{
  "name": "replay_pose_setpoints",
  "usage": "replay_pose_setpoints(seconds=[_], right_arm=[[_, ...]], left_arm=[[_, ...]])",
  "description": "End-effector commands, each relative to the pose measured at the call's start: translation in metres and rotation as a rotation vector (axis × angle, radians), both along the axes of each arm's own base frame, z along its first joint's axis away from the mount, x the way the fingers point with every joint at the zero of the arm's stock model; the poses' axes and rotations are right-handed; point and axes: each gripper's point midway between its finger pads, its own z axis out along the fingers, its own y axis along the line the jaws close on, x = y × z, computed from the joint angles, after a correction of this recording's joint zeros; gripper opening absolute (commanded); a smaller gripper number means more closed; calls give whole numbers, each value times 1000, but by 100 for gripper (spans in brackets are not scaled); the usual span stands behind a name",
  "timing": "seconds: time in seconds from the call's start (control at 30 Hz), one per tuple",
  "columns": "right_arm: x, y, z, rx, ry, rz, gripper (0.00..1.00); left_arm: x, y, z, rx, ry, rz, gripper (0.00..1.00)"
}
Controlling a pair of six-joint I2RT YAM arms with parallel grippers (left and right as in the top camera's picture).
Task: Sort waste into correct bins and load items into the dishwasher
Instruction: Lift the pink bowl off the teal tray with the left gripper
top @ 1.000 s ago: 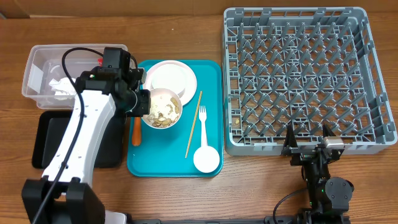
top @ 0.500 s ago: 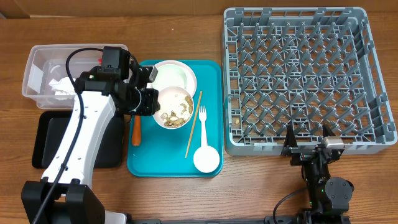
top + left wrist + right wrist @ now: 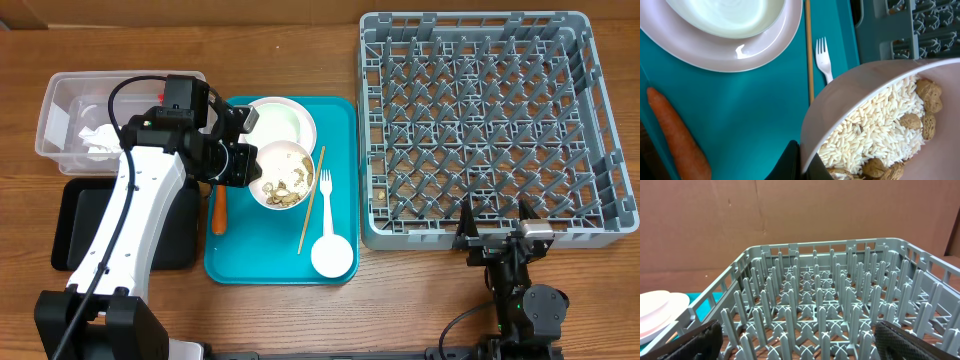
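Over the left half of the teal tray (image 3: 340,115), the left gripper (image 3: 238,163) has its jaws pressed together on the rim of the white bowl (image 3: 284,175), with rice (image 3: 870,125) and nuts (image 3: 927,95) inside. Just beyond it sits the plate (image 3: 280,122). At the tray's left edge lies the carrot (image 3: 218,210). To the bowl's right are the chopstick (image 3: 311,200), fork (image 3: 325,195) and cup (image 3: 332,256). Further left stands the clear tub (image 3: 60,100) holding napkins (image 3: 95,138), with the black tray (image 3: 75,220) nearer. Over on the right, the right gripper (image 3: 497,225) is spread wide at the near edge of the grey rack (image 3: 490,120).

Left pincer (image 3: 243,164) clamped on rim of white bowl (image 3: 287,176) above teal tray (image 3: 340,130), grey dish rack (image 3: 470,18) at right
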Motion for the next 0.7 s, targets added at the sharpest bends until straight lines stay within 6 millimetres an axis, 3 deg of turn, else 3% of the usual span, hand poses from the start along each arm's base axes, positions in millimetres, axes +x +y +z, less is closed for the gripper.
replay_pose_setpoints(seconds=[0.0,0.2,0.4,0.67], right_arm=[[0,-3,-2,-4,-2,-17,100],[0,-3,-2,-4,-2,-17,100],[-1,18,-3,-4,-1,69,100],[-1,19,-2,-4,-1,72,100]], left_arm=[[3,-6,16,-35,-37,-11,4],[3,-6,16,-37,-29,6,4],[3,-5,15,-35,-22,20,4],[3,-5,15,-42,-7,45,4]])
